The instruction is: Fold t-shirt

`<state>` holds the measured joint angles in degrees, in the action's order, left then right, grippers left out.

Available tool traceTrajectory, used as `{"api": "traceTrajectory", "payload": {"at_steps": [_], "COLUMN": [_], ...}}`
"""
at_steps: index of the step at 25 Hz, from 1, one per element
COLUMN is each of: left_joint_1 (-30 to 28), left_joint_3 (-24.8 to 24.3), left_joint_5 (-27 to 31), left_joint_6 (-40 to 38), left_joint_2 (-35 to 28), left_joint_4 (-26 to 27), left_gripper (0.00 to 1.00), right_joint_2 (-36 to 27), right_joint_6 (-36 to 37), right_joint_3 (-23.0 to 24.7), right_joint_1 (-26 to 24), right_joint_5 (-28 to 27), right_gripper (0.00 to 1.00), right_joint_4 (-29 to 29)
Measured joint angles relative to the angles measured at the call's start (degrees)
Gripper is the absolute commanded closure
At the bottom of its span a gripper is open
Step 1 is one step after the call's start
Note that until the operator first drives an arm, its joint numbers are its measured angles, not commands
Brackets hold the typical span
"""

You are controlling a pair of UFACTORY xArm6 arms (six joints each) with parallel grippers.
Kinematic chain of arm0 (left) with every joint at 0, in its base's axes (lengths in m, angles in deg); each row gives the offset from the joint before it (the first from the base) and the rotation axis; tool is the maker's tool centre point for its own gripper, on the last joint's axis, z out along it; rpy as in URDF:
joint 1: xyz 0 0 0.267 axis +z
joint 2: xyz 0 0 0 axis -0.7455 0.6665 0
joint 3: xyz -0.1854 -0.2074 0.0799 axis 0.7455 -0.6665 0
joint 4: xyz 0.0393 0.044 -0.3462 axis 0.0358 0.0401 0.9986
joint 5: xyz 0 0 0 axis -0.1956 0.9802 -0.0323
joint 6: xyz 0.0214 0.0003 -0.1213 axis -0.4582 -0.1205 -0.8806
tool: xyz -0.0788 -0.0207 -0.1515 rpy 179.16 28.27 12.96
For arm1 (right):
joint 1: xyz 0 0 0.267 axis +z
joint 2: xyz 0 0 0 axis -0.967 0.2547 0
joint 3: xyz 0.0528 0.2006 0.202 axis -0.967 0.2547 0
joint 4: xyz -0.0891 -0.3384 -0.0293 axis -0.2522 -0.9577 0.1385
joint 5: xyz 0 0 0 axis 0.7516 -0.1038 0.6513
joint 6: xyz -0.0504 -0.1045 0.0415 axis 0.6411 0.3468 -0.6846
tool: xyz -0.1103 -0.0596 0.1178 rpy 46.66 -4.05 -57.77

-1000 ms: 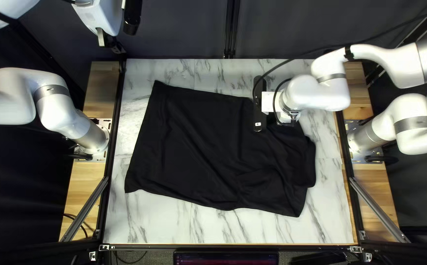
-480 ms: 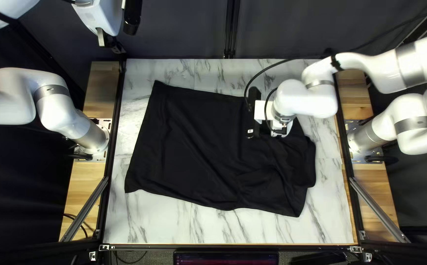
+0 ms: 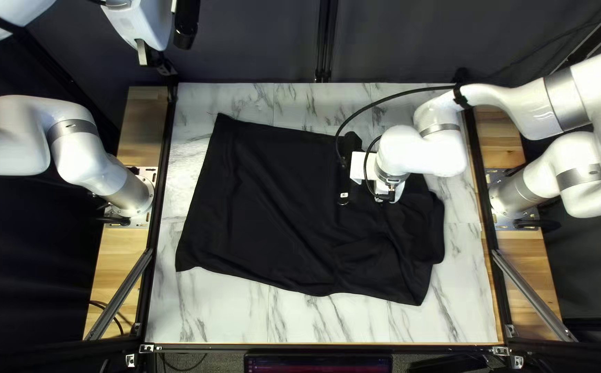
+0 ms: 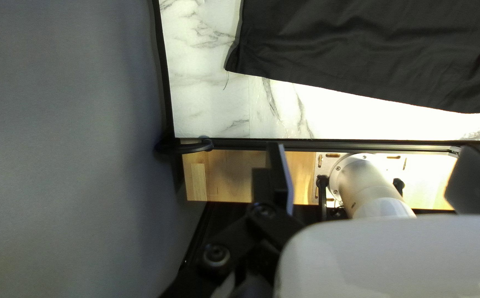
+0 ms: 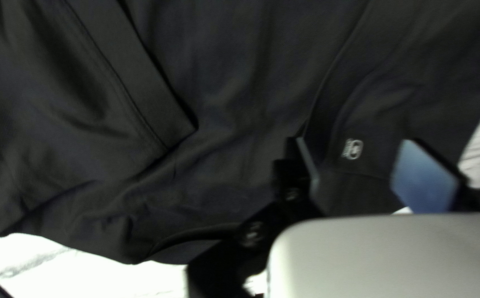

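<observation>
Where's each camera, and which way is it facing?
Top left view: above the table's near edge, slanting down at the t-shirt; both arms show.
Left wrist view: on my wrist, looking past my left gripper at my arm's base.
Right wrist view: same, past my right gripper, at the t-shirt.
All three share the t-shirt.

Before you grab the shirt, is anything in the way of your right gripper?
Nothing that I can see: my right gripper is open, and the black t-shirt lies right ahead of it.
</observation>
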<state>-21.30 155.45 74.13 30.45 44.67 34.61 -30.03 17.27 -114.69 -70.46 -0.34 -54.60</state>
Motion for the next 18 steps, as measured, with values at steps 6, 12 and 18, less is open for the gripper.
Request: {"api": "traceTrajectory", "payload": {"at_steps": [6, 12, 18], "left_joint_1": [0.00, 0.00, 0.00], "left_joint_3": [0.00, 0.00, 0.00], "left_joint_5": [0.00, 0.00, 0.00], "left_joint_6": [0.00, 0.00, 0.00], "left_joint_2": [0.00, 0.00, 0.00], "left_joint_4": [0.00, 0.00, 0.00], "left_gripper": [0.00, 0.00, 0.00], "right_joint_2": [6.59, 10.26, 13.40], "right_joint_6": [-4.65, -9.70, -12.40], "right_joint_3": [-3.47, -3.65, -4.92], "right_joint_1": [1.16, 2.48, 3.05], "right_joint_5": [1.04, 1.94, -0.29], "right_gripper": [0.00, 0.00, 0.00], "right_joint_4": [-9.59, -16.18, -19.20]}}
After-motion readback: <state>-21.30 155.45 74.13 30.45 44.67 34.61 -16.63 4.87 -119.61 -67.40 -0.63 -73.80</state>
